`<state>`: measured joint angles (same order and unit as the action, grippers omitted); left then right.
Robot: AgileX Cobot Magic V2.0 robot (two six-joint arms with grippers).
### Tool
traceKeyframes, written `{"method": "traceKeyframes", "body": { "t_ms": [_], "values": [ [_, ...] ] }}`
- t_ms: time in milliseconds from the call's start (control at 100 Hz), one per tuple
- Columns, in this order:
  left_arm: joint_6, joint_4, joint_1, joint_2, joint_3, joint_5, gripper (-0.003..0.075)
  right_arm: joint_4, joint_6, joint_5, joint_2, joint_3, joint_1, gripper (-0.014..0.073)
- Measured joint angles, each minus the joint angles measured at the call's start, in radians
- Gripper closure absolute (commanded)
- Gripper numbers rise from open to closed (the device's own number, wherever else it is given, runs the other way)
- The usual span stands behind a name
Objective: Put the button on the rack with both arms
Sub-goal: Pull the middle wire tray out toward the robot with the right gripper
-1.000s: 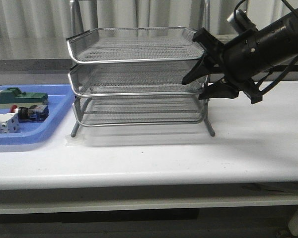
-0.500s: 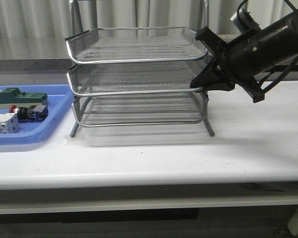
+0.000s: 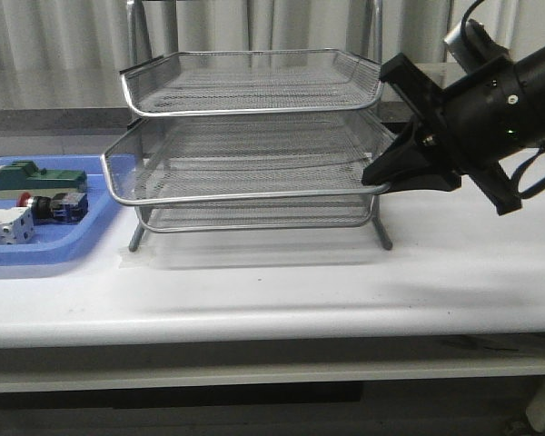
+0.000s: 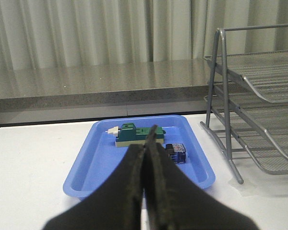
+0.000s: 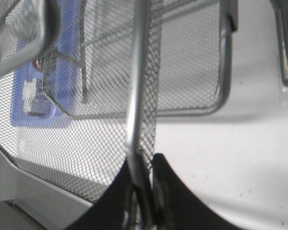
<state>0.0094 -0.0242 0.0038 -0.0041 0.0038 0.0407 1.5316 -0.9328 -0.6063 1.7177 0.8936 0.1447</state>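
Observation:
The rack [image 3: 245,107] stands mid-table, and its middle tray [image 3: 245,193] is slid out toward the front. My right gripper [image 3: 377,179] is shut on that tray's right front rim; in the right wrist view the gripper [image 5: 143,165] clamps the silver rim [image 5: 137,96]. The button [image 3: 50,207] lies in the blue tray [image 3: 54,250] at the left. In the left wrist view my left gripper [image 4: 146,143] is shut and empty, short of the tray and above it. The button's blue rear block [image 4: 176,153] shows just beside the fingers, and its red head is hidden.
A green block [image 3: 36,177] lies behind the button and white blocks [image 3: 4,227] lie in front of it in the blue tray. The rack's thin legs [image 3: 384,238] stand on the white table. A grey ledge and curtains run behind.
My right gripper closed on the middle tray's rim and moved toward the table's front. The tray slid out with it. The button has not moved.

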Motion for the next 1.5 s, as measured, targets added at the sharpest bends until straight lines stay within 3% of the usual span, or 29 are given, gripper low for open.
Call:
{"method": "traceKeyframes", "body": {
  "t_ms": [340, 460, 630, 700, 990, 1200, 1500],
  "values": [
    [0.0, 0.0, 0.0, 0.0, 0.0, 0.0, 0.0741, -0.026, 0.0, -0.002, -0.206, -0.219, 0.012, 0.0559],
    [0.0, 0.0, 0.0, 0.0, 0.0, 0.0, 0.0741, -0.032, 0.0, 0.002, -0.243, -0.246, 0.012, 0.0455],
    [0.0, 0.0, 0.0, 0.0, 0.0, 0.0, 0.0741, -0.052, -0.009, -0.006, -0.284, -0.253, 0.013, 0.019],
    [0.0, 0.0, 0.0, 0.0, 0.0, 0.0, 0.0741, -0.053, -0.009, -0.008, -0.296, -0.253, 0.013, 0.0119],
    [0.0, 0.0, 0.0, 0.0, 0.0, 0.0, 0.0741, -0.104, -0.015, -0.001, -0.365, -0.253, 0.013, 0.0106],
    [0.0, 0.0, 0.0, 0.0, 0.0, 0.0, 0.0741, -0.339, 0.135, 0.001, -0.475, -0.253, -0.038, 0.0106],
    [0.0, 0.0, 0.0, 0.0, 0.0, 0.0, 0.0741, -0.894, 0.497, -0.134, -0.676, -0.171, -0.151, 0.0106]
  ]
}}
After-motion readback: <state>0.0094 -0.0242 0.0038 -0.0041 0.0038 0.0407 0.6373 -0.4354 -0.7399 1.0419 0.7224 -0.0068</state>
